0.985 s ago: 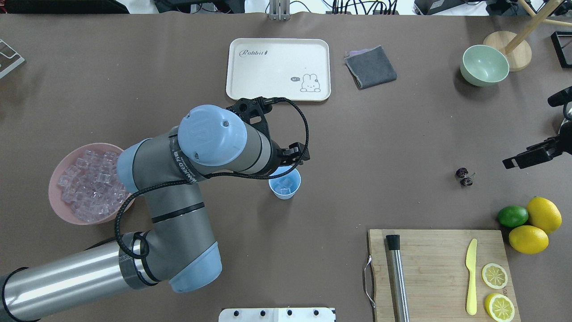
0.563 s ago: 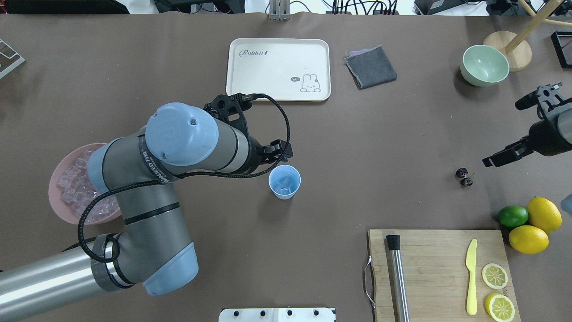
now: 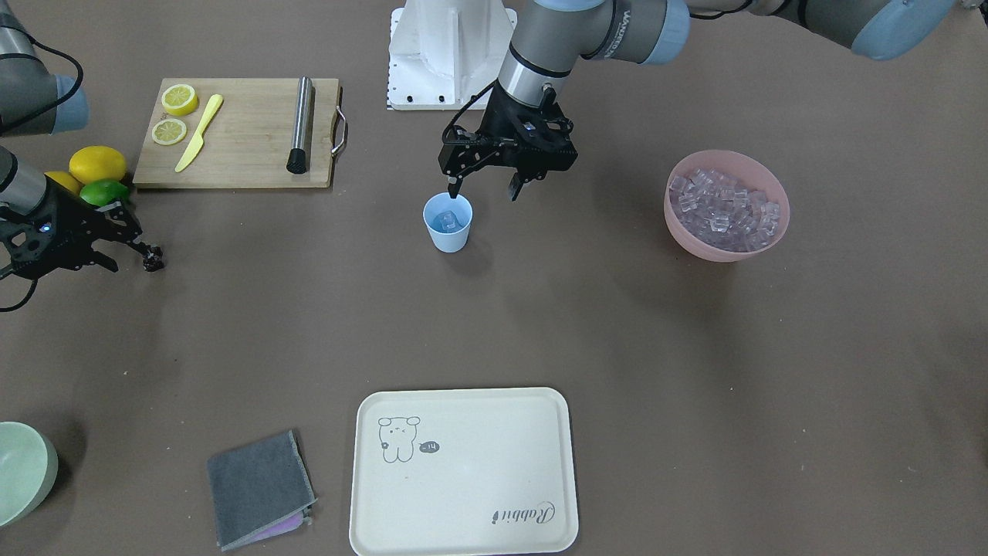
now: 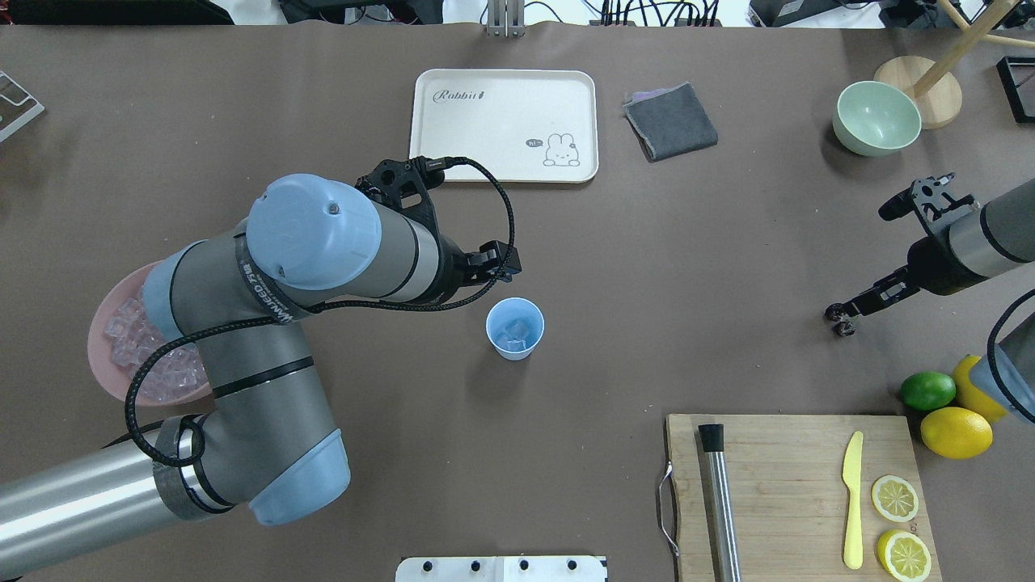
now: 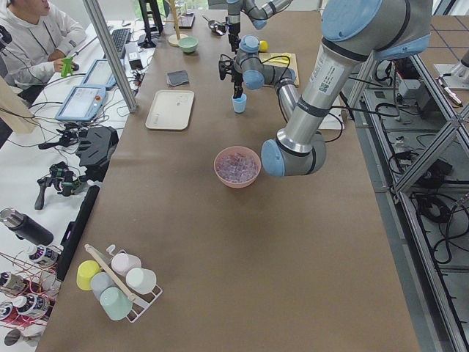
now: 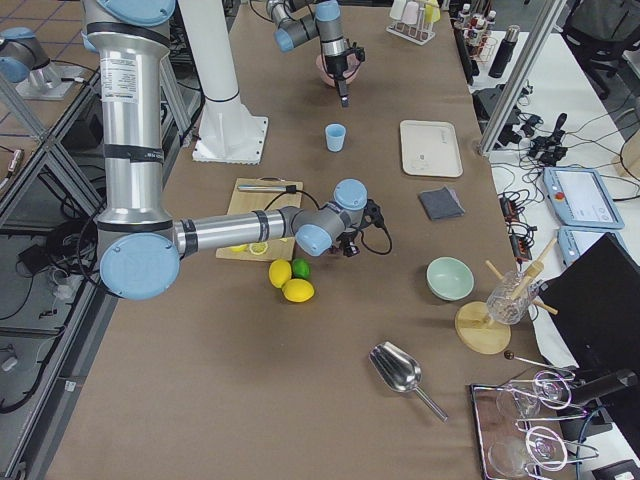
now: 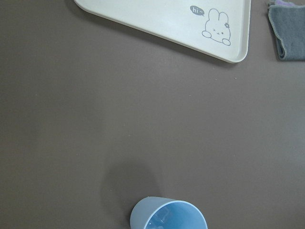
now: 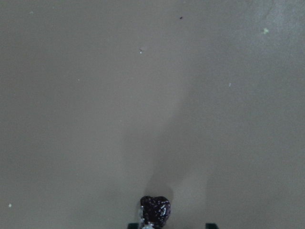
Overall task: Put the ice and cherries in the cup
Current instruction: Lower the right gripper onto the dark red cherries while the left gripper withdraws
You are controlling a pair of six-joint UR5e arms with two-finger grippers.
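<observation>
**Near edge.** To the right of the cup (image 4: 515, 327), on the robot's side, a wooden cutting board (image 4: 784, 469) carries a steel rod (image 4: 718, 501), a yellow knife (image 4: 853, 501) and two lemon slices (image 4: 894, 498). Two lemons (image 4: 956, 432) and a lime (image 4: 927, 390) lie just off its right corner.

**Mid-table.** The cup stands upright with a few cubes of ice (image 4: 515, 335) inside. Well to its left, a pink bowl (image 3: 725, 249) holds many more cubes; in the overhead view the left arm (image 4: 311, 234) covers much of this bowl. Well to the cup's right, the cherries (image 4: 845, 326) lie on the table.

**Far side.** Beyond the cup lies a cream tray (image 4: 501, 121); a grey cloth (image 4: 671, 121) and a green bowl (image 4: 877, 121) lie farther right.

**Arms.** The left arm is bent at the elbow, wrist pointing down. The left gripper (image 3: 484, 193) hangs just beyond and left of the cup, jaws wide apart and holding nothing. The right arm (image 4: 986, 230) reaches in low from the right. The right gripper (image 3: 131, 261) is at table level, jaws apart, with the cherries between its fingertips; contact cannot be told.
</observation>
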